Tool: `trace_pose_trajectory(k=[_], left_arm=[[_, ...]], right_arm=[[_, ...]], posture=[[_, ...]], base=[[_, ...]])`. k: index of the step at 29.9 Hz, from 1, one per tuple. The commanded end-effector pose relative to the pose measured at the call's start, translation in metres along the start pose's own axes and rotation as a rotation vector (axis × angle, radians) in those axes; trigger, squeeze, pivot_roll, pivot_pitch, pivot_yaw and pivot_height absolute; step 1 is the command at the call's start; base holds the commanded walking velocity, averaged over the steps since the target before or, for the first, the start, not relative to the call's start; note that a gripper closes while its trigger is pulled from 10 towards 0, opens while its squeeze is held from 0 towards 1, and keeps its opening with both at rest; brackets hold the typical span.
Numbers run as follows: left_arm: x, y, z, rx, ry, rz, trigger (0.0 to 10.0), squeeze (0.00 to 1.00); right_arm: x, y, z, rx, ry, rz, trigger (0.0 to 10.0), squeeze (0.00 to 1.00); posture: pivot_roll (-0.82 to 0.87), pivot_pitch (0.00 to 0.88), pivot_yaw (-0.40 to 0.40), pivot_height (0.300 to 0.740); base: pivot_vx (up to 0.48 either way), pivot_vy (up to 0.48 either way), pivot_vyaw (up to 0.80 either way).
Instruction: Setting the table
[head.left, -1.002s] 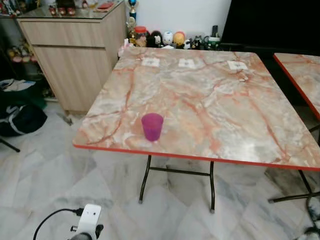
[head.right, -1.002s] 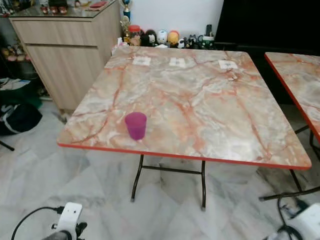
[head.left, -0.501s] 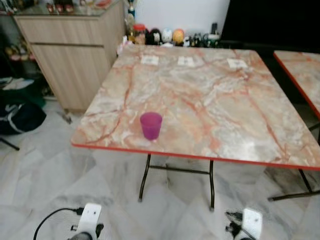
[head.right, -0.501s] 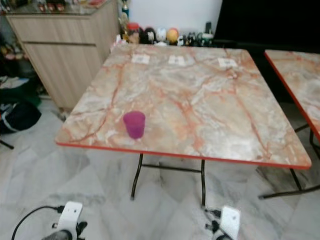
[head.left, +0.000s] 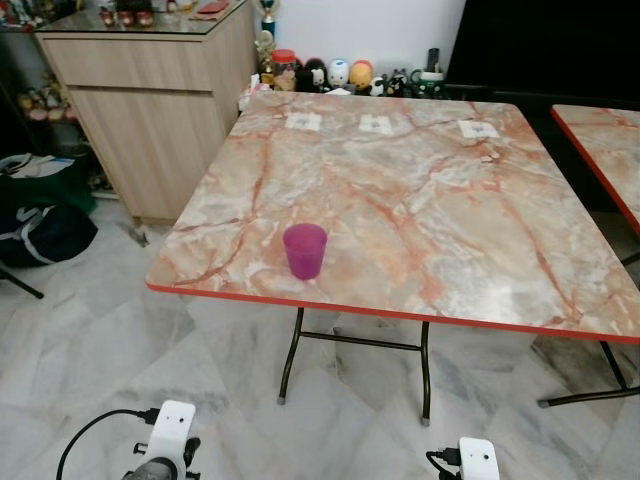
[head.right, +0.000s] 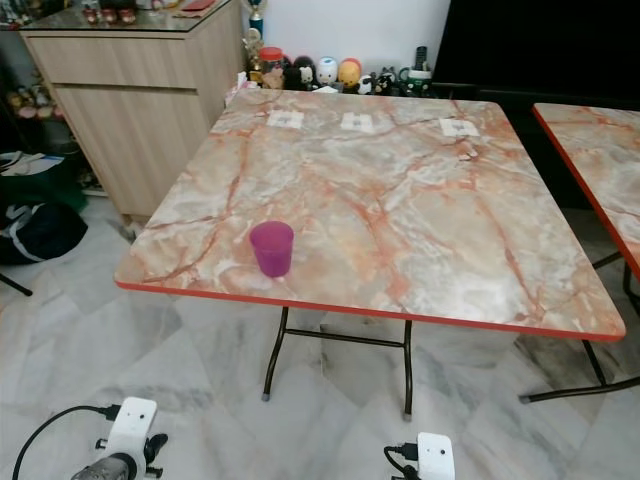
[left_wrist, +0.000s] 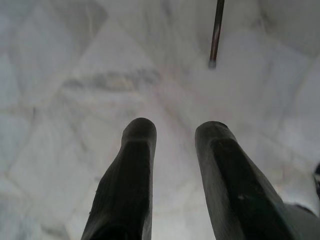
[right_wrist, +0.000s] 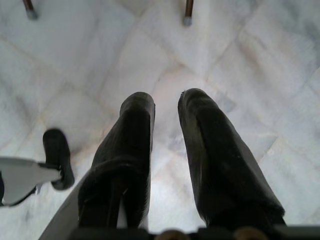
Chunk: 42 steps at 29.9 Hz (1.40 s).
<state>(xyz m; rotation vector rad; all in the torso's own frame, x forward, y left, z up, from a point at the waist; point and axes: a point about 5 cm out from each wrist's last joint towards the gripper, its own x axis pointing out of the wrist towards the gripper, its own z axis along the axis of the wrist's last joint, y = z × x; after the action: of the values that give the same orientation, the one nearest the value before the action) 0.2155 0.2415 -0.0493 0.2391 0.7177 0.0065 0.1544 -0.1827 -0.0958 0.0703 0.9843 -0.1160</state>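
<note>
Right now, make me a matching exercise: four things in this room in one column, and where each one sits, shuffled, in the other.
Things:
1. purple cup
2. black bag
3. toy figures
4. wooden cabinet

Places:
A. on the floor beside the cabinet
B. beyond the marble table's far edge, by the wall
C. near the table's front edge
D. left of the table

Pairs: 1-C, 2-A, 3-B, 4-D
</note>
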Motion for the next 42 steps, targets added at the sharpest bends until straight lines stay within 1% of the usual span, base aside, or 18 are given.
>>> trace_pose_trajectory(k=[1,5,8,9,11,14,16,19,20,22,26,27,30,32,37,39,40,42], left_arm=[[0.001,0.003,0.012,0.034,-0.066,-0.016,10.0,0.00],[-0.004,0.012,0.014,0.062,-0.149,-0.019,10.0,0.00],[-0.009,0.022,0.022,-0.019,-0.248,0.004,10.0,0.00],[-0.014,0.029,0.030,-0.038,-0.338,0.019,10.0,0.00],[-0.023,0.037,0.038,-0.030,-0.429,0.042,10.0,0.00],[-0.028,0.040,0.042,-0.035,-0.468,0.058,10.0,0.00],[-0.041,0.047,0.048,-0.048,-0.534,0.074,10.0,0.00],[-0.056,0.050,0.068,-0.054,-0.631,0.048,10.0,0.00],[-0.060,0.052,0.080,-0.053,-0.677,0.056,10.0,0.00],[-0.062,0.053,0.085,-0.051,-0.693,0.061,10.0,0.00],[-0.074,0.066,0.152,0.012,-0.897,0.114,10.0,0.00],[-0.078,0.065,0.177,0.019,-0.958,0.106,10.0,0.00],[-0.080,0.055,0.209,0.004,-1.007,0.048,10.0,0.00],[-0.074,0.036,0.224,-0.010,-0.997,-0.037,10.0,0.00],[-0.066,0.018,0.223,-0.103,-0.971,-0.097,10.0,0.00],[-0.063,0.001,0.216,-0.096,-0.940,-0.142,10.0,0.00],[-0.063,0.001,0.216,-0.096,-0.940,-0.142,10.0,0.00],[-0.066,-0.009,0.213,-0.105,-0.929,-0.176,10.0,0.00]], right_arm=[[-0.001,0.002,-0.007,-0.004,0.020,0.010,10.0,0.00],[-0.002,0.005,-0.009,0.014,0.007,0.019,10.0,0.00],[-0.002,0.005,-0.010,0.031,0.007,0.009,10.0,0.00],[-0.002,0.005,-0.011,0.052,0.008,0.007,10.0,0.00],[-0.002,0.006,-0.011,0.051,0.009,0.012,10.0,0.00],[-0.002,0.007,-0.012,0.047,0.008,0.017,10.0,0.00],[-0.003,0.009,-0.012,0.039,0.011,0.028,10.0,0.00],[-0.003,0.010,-0.014,0.020,0.019,0.017,10.0,0.00],[-0.002,0.010,-0.013,0.027,0.017,0.014,10.0,0.00],[-0.002,0.010,-0.013,0.030,0.016,0.013,10.0,0.00],[-0.002,0.008,-0.009,0.037,0.003,0.002,10.0,0.00],[-0.002,0.006,-0.009,0.032,0.005,0.000,10.0,0.00],[-0.002,0.004,-0.009,0.036,0.006,-0.003,10.0,0.00],[-0.002,0.003,-0.009,0.035,0.001,-0.009,10.0,0.00],[-0.002,-0.002,-0.006,0.062,-0.029,-0.035,10.0,0.00],[-0.002,-0.003,-0.006,0.062,-0.031,-0.043,10.0,0.00],[-0.002,-0.003,-0.006,0.062,-0.031,-0.043,10.0,0.00],[-0.003,-0.006,-0.009,0.049,-0.018,-0.056,10.0,0.00]], posture=[[0.09,0.000,-0.019,0.740],[0.09,0.004,-0.013,0.740],[0.09,0.006,-0.013,0.740],[0.10,0.010,-0.012,0.740],[0.10,0.010,-0.014,0.740],[0.10,0.013,-0.017,0.740],[0.12,0.018,-0.022,0.740],[0.12,0.016,-0.024,0.740],[0.12,0.015,-0.026,0.740],[0.12,0.015,-0.026,0.740],[0.12,0.018,-0.031,0.740],[0.12,0.019,-0.033,0.740],[0.12,0.016,-0.032,0.740],[0.10,0.015,-0.015,0.740],[0.10,0.013,-0.009,0.740],[0.09,0.014,-0.015,0.740],[0.09,0.014,-0.015,0.740],[0.09,0.019,-0.015,0.740]], base=[[0.000,0.000,0.00],[0.000,0.000,0.00],[0.000,0.000,0.00],[0.000,0.000,0.00],[0.000,0.000,0.00],[0.000,0.000,0.00],[0.000,0.000,0.00],[0.000,0.000,0.00],[0.000,0.000,0.00],[0.000,0.000,0.00],[0.000,0.000,0.00],[0.000,0.000,0.00],[0.000,0.000,0.00],[0.000,0.000,0.00],[0.000,0.000,0.00],[0.000,0.000,0.00],[0.000,0.000,0.00],[0.000,0.000,0.00]])
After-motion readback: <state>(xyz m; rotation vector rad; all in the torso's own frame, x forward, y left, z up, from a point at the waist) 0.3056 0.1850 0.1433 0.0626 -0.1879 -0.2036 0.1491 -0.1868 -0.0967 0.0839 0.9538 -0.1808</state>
